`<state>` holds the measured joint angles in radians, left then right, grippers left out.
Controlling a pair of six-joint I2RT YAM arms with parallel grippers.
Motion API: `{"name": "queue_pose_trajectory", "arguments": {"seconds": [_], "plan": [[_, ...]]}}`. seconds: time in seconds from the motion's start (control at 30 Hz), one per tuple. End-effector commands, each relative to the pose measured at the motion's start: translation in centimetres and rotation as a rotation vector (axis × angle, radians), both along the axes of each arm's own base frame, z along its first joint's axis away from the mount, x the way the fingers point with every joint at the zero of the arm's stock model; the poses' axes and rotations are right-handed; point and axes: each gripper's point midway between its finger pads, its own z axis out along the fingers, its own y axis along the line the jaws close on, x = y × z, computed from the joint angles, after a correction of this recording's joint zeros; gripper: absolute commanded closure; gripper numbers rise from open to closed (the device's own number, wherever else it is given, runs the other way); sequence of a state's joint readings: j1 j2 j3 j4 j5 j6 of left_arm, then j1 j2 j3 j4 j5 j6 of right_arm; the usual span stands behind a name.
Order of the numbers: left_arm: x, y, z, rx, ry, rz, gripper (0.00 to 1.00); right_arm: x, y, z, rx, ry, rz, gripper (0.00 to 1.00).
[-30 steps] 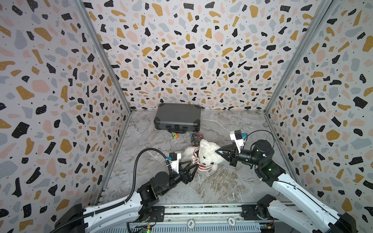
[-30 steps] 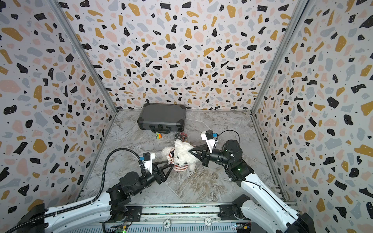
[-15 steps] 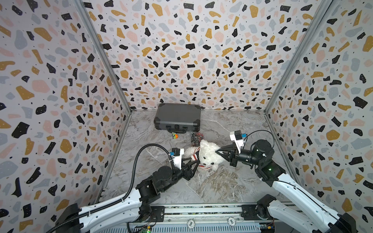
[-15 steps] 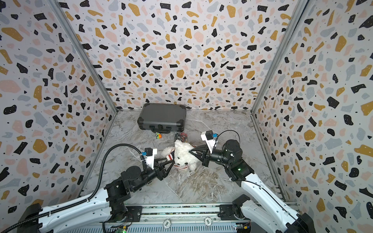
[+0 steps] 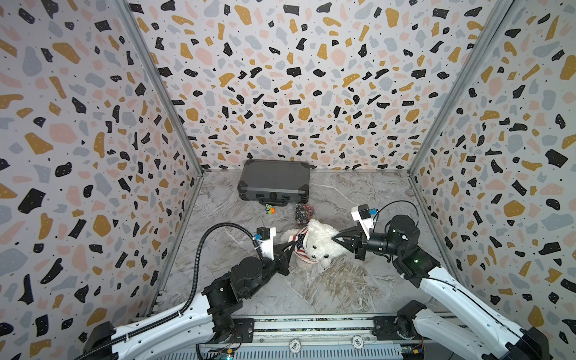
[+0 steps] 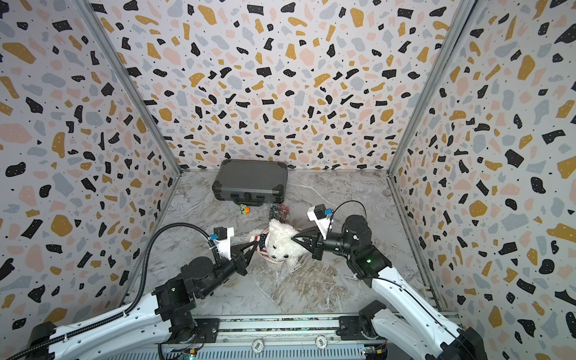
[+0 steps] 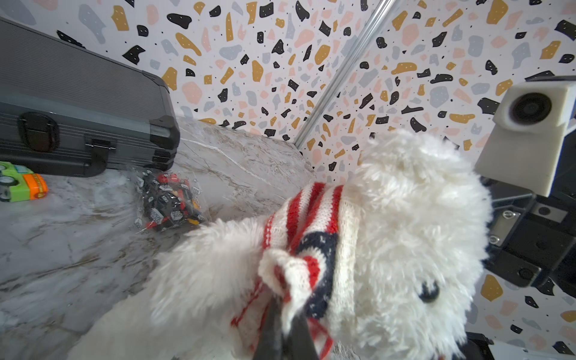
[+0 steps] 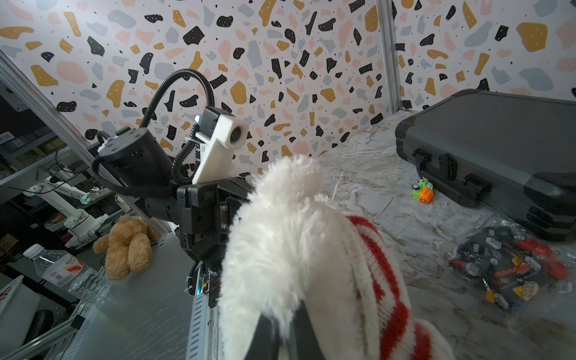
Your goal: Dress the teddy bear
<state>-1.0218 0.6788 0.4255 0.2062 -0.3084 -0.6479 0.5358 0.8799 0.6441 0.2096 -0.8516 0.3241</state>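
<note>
The teddy bear (image 5: 322,241) (image 6: 282,241) sits on the marble table (image 5: 358,193), a little to the front of the middle, with its dark eyes and nose turned toward the front rail. A knitted sweater (image 5: 298,244) (image 6: 264,244), striped red and white with a navy patch, is bunched around its neck and shoulder. A white furry limb sticks out past it on the 9 o'clock side.

The left gripper (image 5: 291,247) (image 6: 256,246) reaches in from about 8 o'clock. In the left wrist view its jaws are pressed together on a gathered fold of the sweater (image 7: 311,237), with the knit puckered just above the left gripper (image 7: 283,327) and the bear (image 7: 411,224) filling the frame beside it.

The right gripper (image 5: 335,240) (image 6: 294,239) comes in level from 3 o'clock. In the right wrist view its jaws are closed, pinching a tuft of the bear's (image 8: 280,249) white fur at the right gripper (image 8: 280,330), with a round ear just beyond and the striped sweater (image 8: 381,271) alongside.

From the bear, a closed grey case (image 5: 274,180) (image 6: 251,180) lies at 11 o'clock against the back wall. A clear bag of small building bricks (image 5: 304,213) (image 6: 279,212) sits just beside the bear at 11 o'clock, between it and the case. A little green and orange toy car (image 5: 269,209) (image 6: 245,209) stands at 10 o'clock, close to the case's handle.
</note>
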Motion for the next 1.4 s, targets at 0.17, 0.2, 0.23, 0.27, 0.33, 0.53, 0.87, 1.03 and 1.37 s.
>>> {"name": "queue_pose_trajectory", "arguments": {"seconds": [0.17,0.2,0.23,0.27,0.33,0.53,0.87,1.03,1.37], "plan": [[1.9,2.9,3.0,0.029,-0.021,0.139,1.0,-2.2,0.4,1.7,-0.036,-0.116,0.093,1.0],[2.2,3.2,2.9,0.038,-0.016,0.155,1.0,-2.7,0.5,1.8,-0.034,-0.128,0.108,1.0],[2.4,3.5,2.9,0.043,-0.011,0.164,1.0,-3.2,0.7,1.9,-0.032,-0.137,0.125,1.0],[2.5,3.7,3.0,0.044,-0.011,0.169,1.0,-3.5,0.9,1.9,-0.036,-0.145,0.136,1.0],[2.6,3.9,3.4,0.04,-0.019,0.173,1.0,-4.1,1.5,1.6,-0.056,-0.151,0.16,1.0],[2.0,2.6,5.4,-0.005,-0.071,0.093,1.0,-4.5,2.6,0.4,-0.109,-0.144,0.172,1.0],[1.1,1.2,8.1,-0.058,-0.128,-0.002,1.0,-2.4,2.5,-0.9,-0.176,-0.13,0.073,1.0],[2.3,3.7,8.1,-0.027,-0.106,0.145,1.0,-4.1,3.0,-0.6,-0.164,-0.164,0.132,1.0],[3.4,4.0,7.1,0.036,-0.072,0.196,1.0,-7.0,3.7,0.5,-0.151,-0.242,0.211,1.0]]}}
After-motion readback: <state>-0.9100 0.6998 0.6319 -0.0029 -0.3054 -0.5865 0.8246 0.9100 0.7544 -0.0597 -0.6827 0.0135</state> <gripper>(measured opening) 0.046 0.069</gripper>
